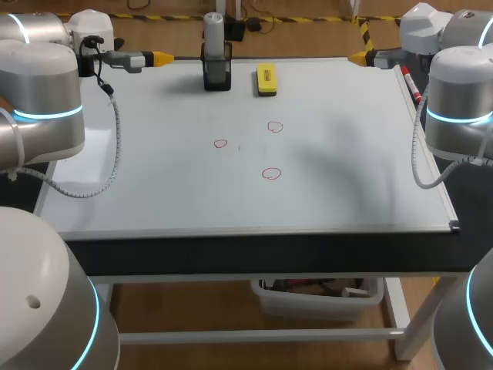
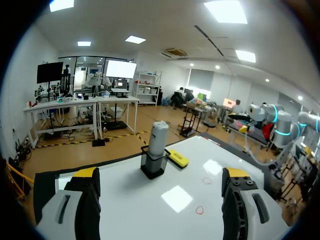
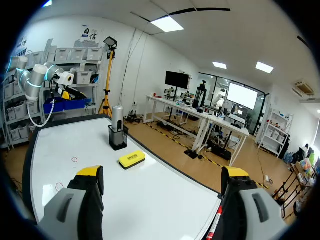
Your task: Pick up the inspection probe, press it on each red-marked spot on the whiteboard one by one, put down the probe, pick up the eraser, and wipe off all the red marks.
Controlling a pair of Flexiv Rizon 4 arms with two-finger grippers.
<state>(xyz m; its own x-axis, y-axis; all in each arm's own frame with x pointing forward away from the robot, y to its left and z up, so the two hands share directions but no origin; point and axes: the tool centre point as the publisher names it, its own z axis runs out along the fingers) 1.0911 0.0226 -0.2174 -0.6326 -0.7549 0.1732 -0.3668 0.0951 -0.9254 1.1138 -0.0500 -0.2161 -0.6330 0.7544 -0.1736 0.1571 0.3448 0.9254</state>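
Probe, grey cylinder, upright in black holder

Head camera: fixed high behind the robot, looking steeply down. It takes in the whole whiteboard on the bench from mid distance.

Left wrist camera: low at the board's far left corner, behind the left hand, facing across the board toward the right arm.

Right wrist camera: mirrors it from the far right corner, behind the right hand, facing the left arm.

Shared by all three: probe, eraser, red marks.
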